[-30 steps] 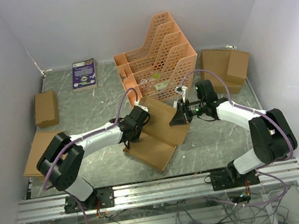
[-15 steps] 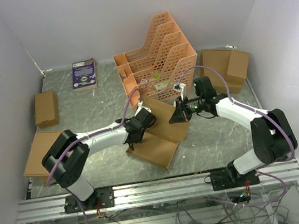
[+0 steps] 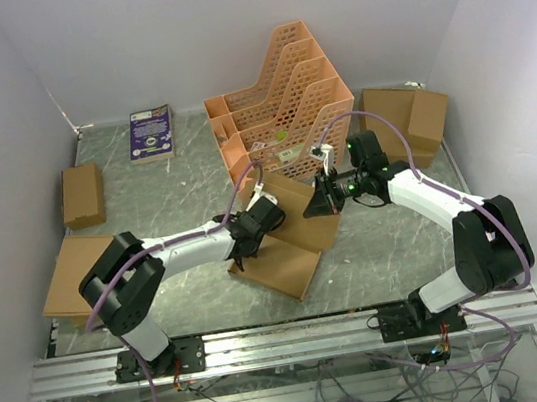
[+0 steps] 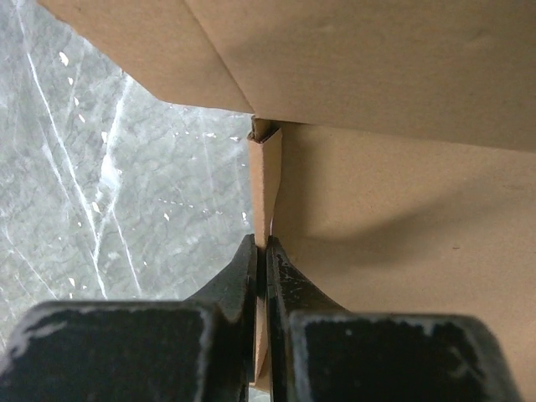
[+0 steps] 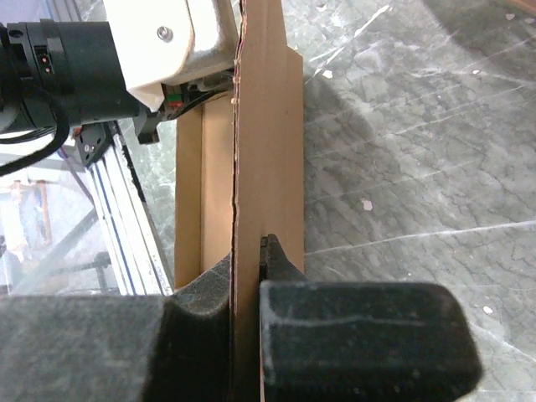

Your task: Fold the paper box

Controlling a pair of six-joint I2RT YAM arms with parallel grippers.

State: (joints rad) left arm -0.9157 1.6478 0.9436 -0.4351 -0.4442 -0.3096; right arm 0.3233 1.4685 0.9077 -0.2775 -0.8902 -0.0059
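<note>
The paper box (image 3: 277,268) sits half-formed mid-table (image 3: 147,199), toward the near edge, just in front of the orange lattice rack (image 3: 279,98). A wall is being raised. The left gripper (image 4: 261,251) pinches a thin side flap, and the right gripper (image 5: 248,251) pinches the upright panel's edge. Next, probably, the flap needs turning inward along its crease. The cardboard is matte, brown, flat and sharply creased.

No legible text, even on the purple book cover (image 3: 151,134)
</note>
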